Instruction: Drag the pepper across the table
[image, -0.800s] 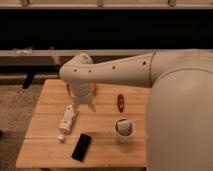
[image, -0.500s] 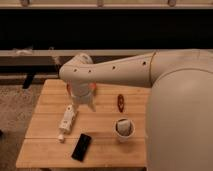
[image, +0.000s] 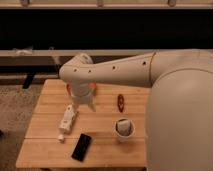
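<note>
End effector (image: 84, 104) hangs over the far-left part of the tabletop (image: 47, 107); it is partly open. Pepper (image: 120, 102) lies on the tabletop to its right, apart, beyond the cup (image: 123, 128).

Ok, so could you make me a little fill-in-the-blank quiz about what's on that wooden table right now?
1. The gripper hangs over the table, to the ___ of the pepper in the picture.
2. The white cup stands ___, its opening facing up.
3. The white bottle is not standing but ___ on its side.
4. The flat object near the front edge is coloured ___.
Missing words: left; upright; lying; black.
</note>
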